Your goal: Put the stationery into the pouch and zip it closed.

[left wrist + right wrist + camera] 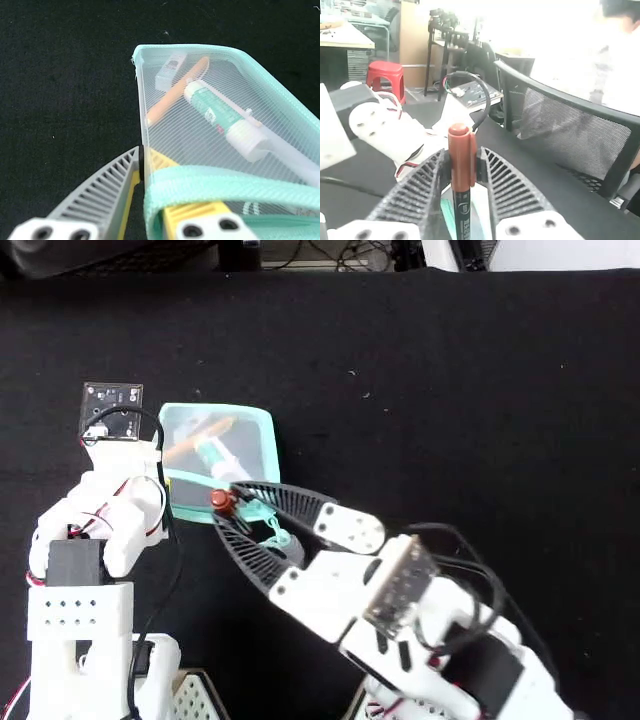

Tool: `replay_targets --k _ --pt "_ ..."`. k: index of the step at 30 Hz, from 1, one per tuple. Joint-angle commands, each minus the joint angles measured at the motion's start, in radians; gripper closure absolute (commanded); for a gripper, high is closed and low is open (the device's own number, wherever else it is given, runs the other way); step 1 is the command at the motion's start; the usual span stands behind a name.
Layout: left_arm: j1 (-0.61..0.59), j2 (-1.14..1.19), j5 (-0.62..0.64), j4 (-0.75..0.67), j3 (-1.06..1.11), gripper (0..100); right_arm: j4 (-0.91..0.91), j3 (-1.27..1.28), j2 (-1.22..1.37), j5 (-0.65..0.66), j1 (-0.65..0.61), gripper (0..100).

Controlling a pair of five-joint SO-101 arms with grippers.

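The teal mesh pouch [235,445] lies left of centre on the black table and holds an orange pen [172,95], a small eraser [170,70] and a white and green tube [220,112]. My left gripper [142,161] is shut on the pouch's left rim [200,182], one finger inside and one outside. My right gripper [225,506] hovers at the pouch's open near edge, shut on a red-capped pen [222,500]. In the right wrist view that pen [461,150] stands upright between the black fingers [422,192].
A teal zip pull [276,533] hangs by the pouch's near corner, under the right fingers. The left arm's white body [95,530] stands close beside the pouch. Bare black cloth [450,410] stretches to the right and beyond.
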Motion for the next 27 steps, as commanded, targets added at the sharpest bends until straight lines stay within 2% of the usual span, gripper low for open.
replay_targets --k 1,6,11,19,27 --pt "-0.007 -0.005 0.005 -0.015 -0.012 97 -0.118 0.050 -0.007 0.008 -0.011 98.6" --pt "-0.002 -0.005 0.006 -0.015 -0.012 97 -0.219 0.070 -0.005 0.011 -0.011 98.6" --pt "-0.002 -0.005 0.006 -0.015 -0.015 97 -0.281 0.093 0.008 0.101 -0.012 98.6" --pt "-0.007 -0.003 0.008 -0.015 -0.021 97 -0.471 0.254 0.096 0.106 -0.009 98.6" --pt "-0.007 -0.003 0.043 -0.015 -0.030 97 -0.485 0.274 0.062 0.106 -0.015 98.6"
